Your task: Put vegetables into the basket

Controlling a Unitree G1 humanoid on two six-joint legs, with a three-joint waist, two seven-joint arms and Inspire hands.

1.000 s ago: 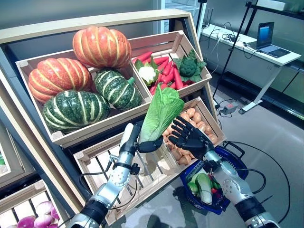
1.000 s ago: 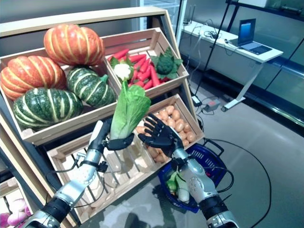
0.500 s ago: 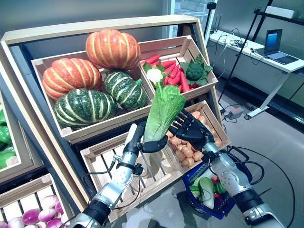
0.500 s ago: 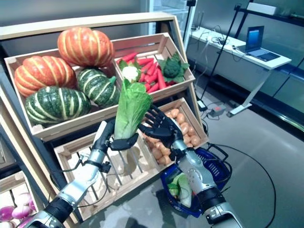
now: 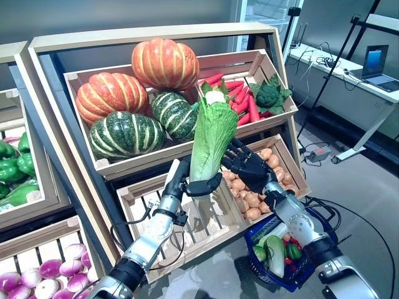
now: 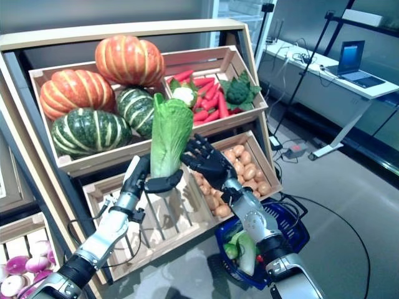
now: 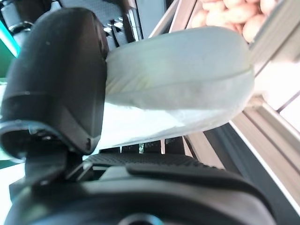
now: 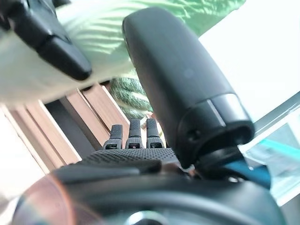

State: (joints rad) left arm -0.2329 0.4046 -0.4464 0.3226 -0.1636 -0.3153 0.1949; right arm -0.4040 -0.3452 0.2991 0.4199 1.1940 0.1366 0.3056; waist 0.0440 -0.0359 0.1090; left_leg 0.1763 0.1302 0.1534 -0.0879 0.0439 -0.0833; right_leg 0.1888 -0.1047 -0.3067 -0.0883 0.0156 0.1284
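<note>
My left hand (image 5: pixel 198 184) is shut on the white base of a tall green napa cabbage (image 5: pixel 212 138), held upright in front of the shelf; the left wrist view shows the thumb (image 7: pixel 56 79) pressed against that base (image 7: pixel 183 89). Just right of the cabbage, my right hand (image 5: pixel 249 167) is open with spread fingers, at or very near the leaves. Its thumb (image 8: pixel 183 79) shows beside the cabbage (image 8: pixel 98 33) in the right wrist view. A blue basket (image 6: pixel 299 222) sits low by my right forearm and holds several vegetables (image 5: pixel 274 252).
Behind the cabbage stand crates of pumpkins (image 5: pixel 134 93), of carrots, cauliflower and broccoli (image 5: pixel 249 103), and of potatoes (image 5: pixel 262 187). A slatted crate (image 5: pixel 206 227) lies below my left arm. Green peppers (image 5: pixel 15 165) and onions (image 5: pixel 43 283) are at left, a desk with a laptop (image 5: pixel 377 62) at right.
The camera has shifted, sliding the shelf rightward in view. My left hand keeps its hold on the cabbage, and my right hand has come closer to the cabbage's side.
</note>
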